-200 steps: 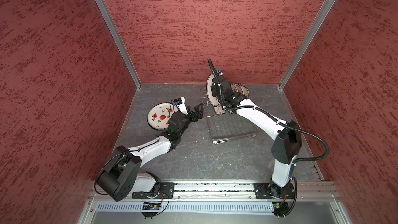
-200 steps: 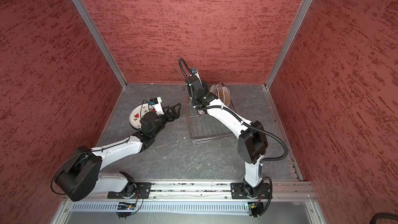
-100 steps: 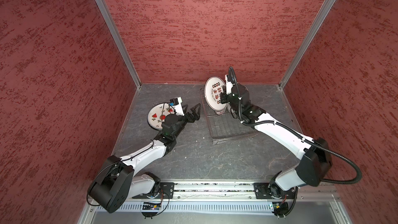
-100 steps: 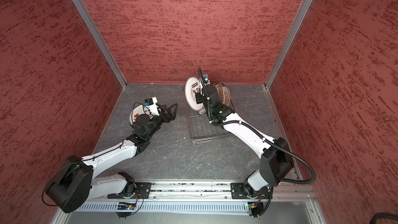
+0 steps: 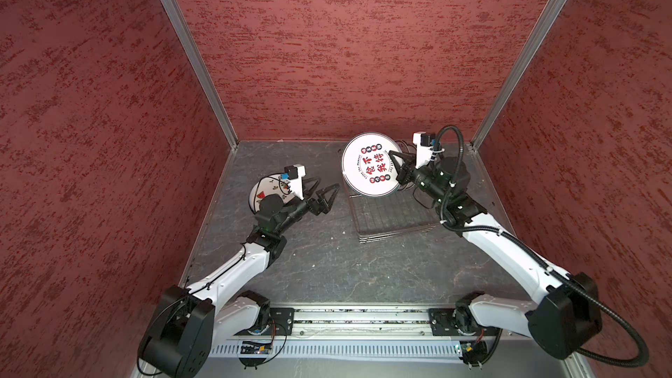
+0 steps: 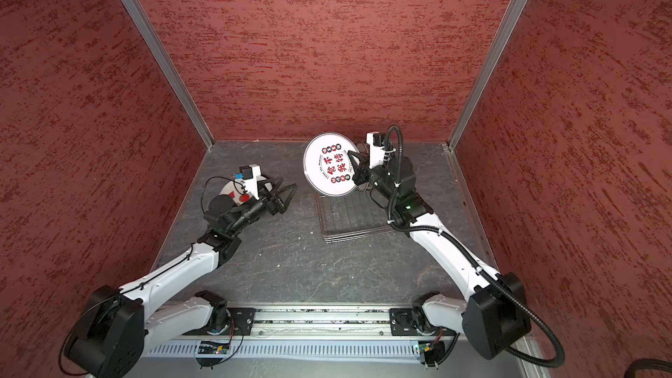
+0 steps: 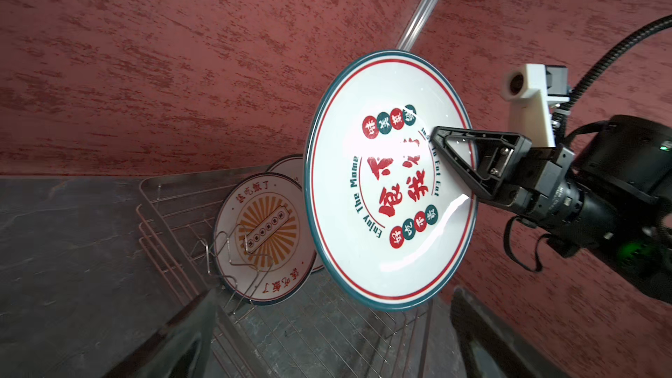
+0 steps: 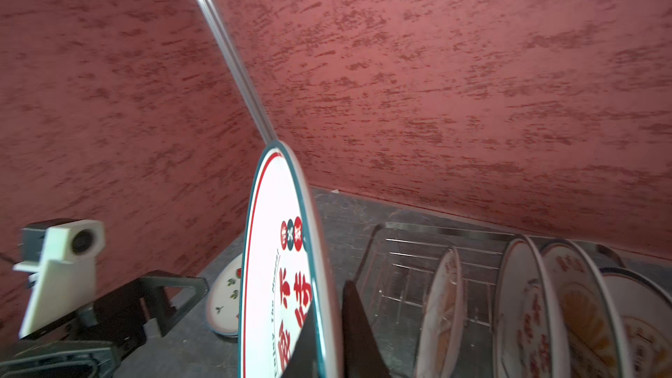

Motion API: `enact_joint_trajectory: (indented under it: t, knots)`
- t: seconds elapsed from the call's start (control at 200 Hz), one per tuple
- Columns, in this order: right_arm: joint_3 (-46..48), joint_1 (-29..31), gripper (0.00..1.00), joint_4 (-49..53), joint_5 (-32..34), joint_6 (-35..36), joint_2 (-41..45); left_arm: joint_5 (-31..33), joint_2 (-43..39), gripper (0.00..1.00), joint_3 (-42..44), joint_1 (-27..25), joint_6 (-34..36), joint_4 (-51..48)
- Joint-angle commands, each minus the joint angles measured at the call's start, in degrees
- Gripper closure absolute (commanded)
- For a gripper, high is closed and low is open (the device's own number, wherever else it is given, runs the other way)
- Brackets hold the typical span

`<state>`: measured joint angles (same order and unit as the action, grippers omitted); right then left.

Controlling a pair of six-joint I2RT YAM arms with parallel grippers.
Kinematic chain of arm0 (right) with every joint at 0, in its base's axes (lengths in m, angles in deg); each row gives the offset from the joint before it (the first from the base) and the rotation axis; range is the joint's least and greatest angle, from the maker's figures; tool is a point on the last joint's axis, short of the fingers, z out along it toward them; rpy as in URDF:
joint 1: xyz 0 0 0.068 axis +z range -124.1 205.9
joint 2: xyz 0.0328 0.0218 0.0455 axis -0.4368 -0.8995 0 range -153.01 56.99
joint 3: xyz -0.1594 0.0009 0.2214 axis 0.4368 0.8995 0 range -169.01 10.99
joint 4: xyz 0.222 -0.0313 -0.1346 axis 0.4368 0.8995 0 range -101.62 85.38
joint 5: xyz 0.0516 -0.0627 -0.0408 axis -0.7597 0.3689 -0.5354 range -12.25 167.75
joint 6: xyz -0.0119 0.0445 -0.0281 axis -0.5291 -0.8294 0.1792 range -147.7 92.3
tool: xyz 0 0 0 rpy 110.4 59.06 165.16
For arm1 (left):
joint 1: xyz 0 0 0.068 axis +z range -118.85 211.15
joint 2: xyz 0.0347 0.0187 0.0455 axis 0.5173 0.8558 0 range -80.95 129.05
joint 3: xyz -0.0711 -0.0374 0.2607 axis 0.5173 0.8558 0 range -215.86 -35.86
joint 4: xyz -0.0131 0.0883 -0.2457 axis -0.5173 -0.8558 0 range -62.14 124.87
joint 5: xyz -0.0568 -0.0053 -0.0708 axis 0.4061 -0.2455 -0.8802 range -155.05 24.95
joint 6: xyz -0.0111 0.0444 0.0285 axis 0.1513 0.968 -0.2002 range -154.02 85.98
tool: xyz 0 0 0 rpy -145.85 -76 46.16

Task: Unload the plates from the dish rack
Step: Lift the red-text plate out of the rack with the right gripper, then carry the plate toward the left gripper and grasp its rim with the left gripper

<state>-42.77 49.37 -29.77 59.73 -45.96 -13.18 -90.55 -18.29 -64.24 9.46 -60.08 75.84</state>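
Note:
My right gripper is shut on the rim of a white plate with red characters, held upright above the far end of the wire dish rack. In the right wrist view the fingers pinch that plate edge-on. My left gripper hangs open and empty, left of the rack and apart from the plate. A watermelon plate lies flat on the table under the left wrist. More plates stand in the rack, among them a sunburst plate.
Red walls close in the grey table on three sides. The rack's near half holds no plates. The arms' base rail runs along the front edge.
The right gripper has carried the red-character plate up out of the rack and turned its face toward the left arm. The right elbow swung out to the right. The left gripper stayed open.

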Motion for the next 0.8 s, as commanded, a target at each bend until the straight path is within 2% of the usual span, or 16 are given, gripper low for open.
enact_joint_trajectory:
  t: [0.0,0.13,0.256,0.371,0.561,0.736,0.792]
  knots:
    - [1.67,-2.08,1.0,-11.91,-12.92,-5.86,2.17,-7.54,-0.54,0.01,-1.05,-0.18,-0.21,2.65]
    - [4.53,-2.61,1.0,-14.98,-14.12,-6.9,3.65,-6.76,0.38,0.01,-2.23,-3.19,0.9,3.28]
    - [6.82,-3.13,1.0,-19.49,-18.16,-8.34,4.08,-5.77,1.62,0.0,-4.09,-6.33,2.02,2.86]
    - [8.08,-4.16,1.0,-20.36,-18.35,-8.6,4.77,-4.62,2.55,0.07,-4.56,-7.05,1.18,3.72]
    - [9.79,-6.12,1.0,-23.38,-20.41,-10.22,4.64,-3.87,4.56,0.36,-4.8,-7.13,-1.67,6.4]
    - [9.78,-7.14,1.0,-23.9,-21.09,-10.78,3.33,-6.13,6.55,0.53,-6.95,-7.16,-2.89,4.92]
    - [9.89,-7.12,1.0,-23.82,-20.6,-10.67,3.29,-5.71,6.77,0.62,-7.41,-7.22,-2.91,4.04]
